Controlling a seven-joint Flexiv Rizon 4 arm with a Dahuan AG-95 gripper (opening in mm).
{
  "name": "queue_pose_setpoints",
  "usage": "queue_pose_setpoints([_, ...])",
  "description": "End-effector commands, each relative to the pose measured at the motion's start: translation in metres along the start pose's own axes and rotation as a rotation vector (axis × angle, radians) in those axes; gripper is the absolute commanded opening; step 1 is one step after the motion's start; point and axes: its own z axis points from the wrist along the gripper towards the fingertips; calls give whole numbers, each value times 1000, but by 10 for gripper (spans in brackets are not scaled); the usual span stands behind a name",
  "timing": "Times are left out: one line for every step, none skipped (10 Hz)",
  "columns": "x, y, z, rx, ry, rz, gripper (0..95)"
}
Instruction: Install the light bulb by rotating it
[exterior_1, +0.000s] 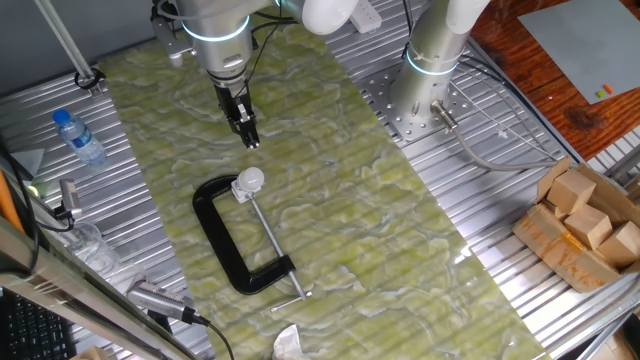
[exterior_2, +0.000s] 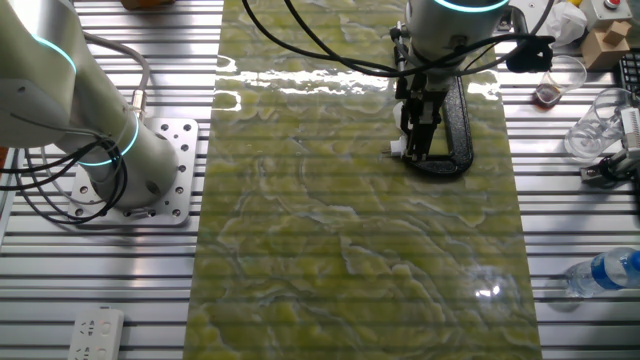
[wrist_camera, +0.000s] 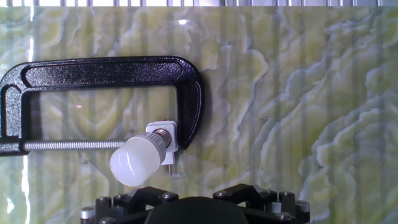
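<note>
The light bulb (wrist_camera: 138, 160) sits with its neck in a small white socket (wrist_camera: 166, 138), which is held at the jaw end of a black C-clamp (exterior_1: 228, 236) lying flat on the green marbled surface (exterior_1: 330, 200). The tool (exterior_1: 245, 126) hangs above and a little beside the bulb, holding nothing; whether its fingers are spread or pressed together I cannot tell. The step in hand looks like the approach. Next, the tool should probably descend over the globe, pinch it gently and twist.
</note>
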Motion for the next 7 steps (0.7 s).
queue_pose_setpoints([0,0,0,-33,66,-92,0])
queue_pose_setpoints([0,0,0,-31,67,-93,0])
queue_pose_setpoints([0,0,0,-30,68,-92,0])
queue_pose_setpoints([0,0,0,-30,70,-92,0])
queue_pose_setpoints([0,0,0,-29,70,-92,0])
queue_pose_setpoints([0,0,0,-29,71,-93,0])
queue_pose_setpoints([0,0,0,-27,73,-93,0])
